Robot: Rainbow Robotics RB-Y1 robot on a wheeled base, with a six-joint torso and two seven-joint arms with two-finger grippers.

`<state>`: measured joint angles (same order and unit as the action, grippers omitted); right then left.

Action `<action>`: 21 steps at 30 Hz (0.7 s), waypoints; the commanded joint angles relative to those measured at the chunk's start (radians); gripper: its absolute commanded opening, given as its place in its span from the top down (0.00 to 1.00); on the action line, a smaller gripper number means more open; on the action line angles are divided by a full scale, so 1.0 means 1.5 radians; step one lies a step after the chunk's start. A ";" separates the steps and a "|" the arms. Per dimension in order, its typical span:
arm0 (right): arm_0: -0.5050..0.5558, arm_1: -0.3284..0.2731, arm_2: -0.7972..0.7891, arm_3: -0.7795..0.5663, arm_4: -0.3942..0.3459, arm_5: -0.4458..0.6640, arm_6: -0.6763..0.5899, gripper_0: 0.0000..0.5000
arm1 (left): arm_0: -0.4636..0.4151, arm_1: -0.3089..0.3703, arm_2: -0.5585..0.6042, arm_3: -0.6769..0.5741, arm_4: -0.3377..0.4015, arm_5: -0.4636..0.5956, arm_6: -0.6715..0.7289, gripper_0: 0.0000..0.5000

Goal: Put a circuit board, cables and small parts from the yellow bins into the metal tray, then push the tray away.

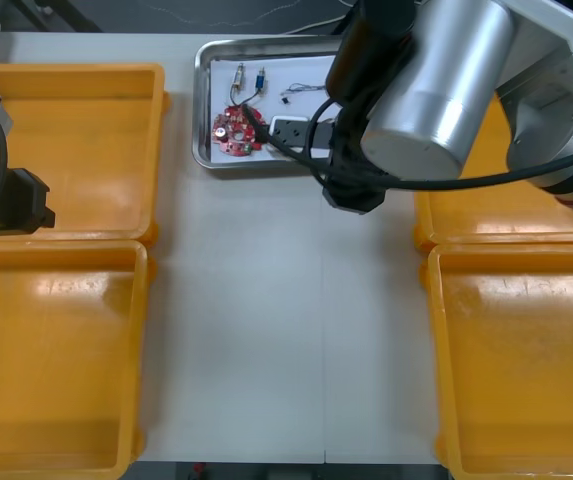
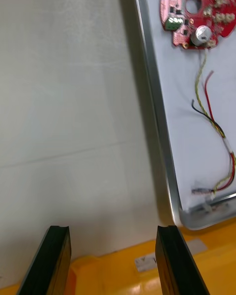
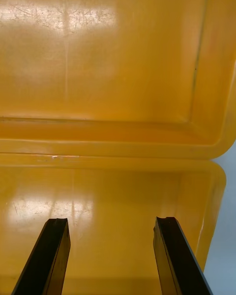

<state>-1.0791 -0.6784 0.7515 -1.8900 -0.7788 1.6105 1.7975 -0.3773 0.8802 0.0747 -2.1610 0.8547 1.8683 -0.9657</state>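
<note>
The metal tray [image 1: 204,100] lies at the table's far middle, white inside. In it are a round red circuit board [image 1: 238,131], two small metal parts [image 1: 239,75] and a thin cable [image 1: 306,92]. My right arm [image 1: 436,80] reaches over the tray's right part. In the right wrist view my right gripper [image 2: 113,258] is open and holds nothing, over bare table just outside the tray's rim [image 2: 155,103]. Inside that rim are the circuit board [image 2: 196,10] and a red and yellow cable [image 2: 211,118]. My left gripper [image 3: 110,255] is open over the left yellow bins [image 3: 98,54].
Two yellow bins [image 1: 86,140] [image 1: 46,350] stand at the left and two [image 1: 506,215] [image 1: 526,360] at the right. A bin's rim [image 2: 147,270] lies between my right fingers. The left arm [image 1: 1,195] stays at the left edge. Bare table [image 1: 286,330] runs between the bins.
</note>
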 commanded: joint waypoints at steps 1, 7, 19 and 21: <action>0.031 -0.044 -0.100 -0.030 -0.021 0.038 -0.033 0.00 | 0.011 0.030 0.021 -0.009 -0.006 0.004 -0.050 0.00; 0.058 -0.072 -0.174 -0.032 -0.026 0.116 -0.053 0.00 | 0.011 0.030 0.021 -0.009 -0.006 0.004 -0.050 0.00; 0.201 -0.117 -0.386 -0.058 -0.062 0.198 -0.175 0.00 | 0.011 0.030 0.021 -0.009 -0.006 0.004 -0.050 0.00; 0.225 -0.123 -0.416 -0.065 -0.061 0.202 -0.196 0.00 | 0.011 0.030 0.021 -0.009 -0.006 0.004 -0.050 0.00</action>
<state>-0.8065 -0.8149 0.2226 -1.9424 -0.8632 1.8998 1.5770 -0.3750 0.8806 0.0747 -2.1610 0.8544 1.8684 -0.9657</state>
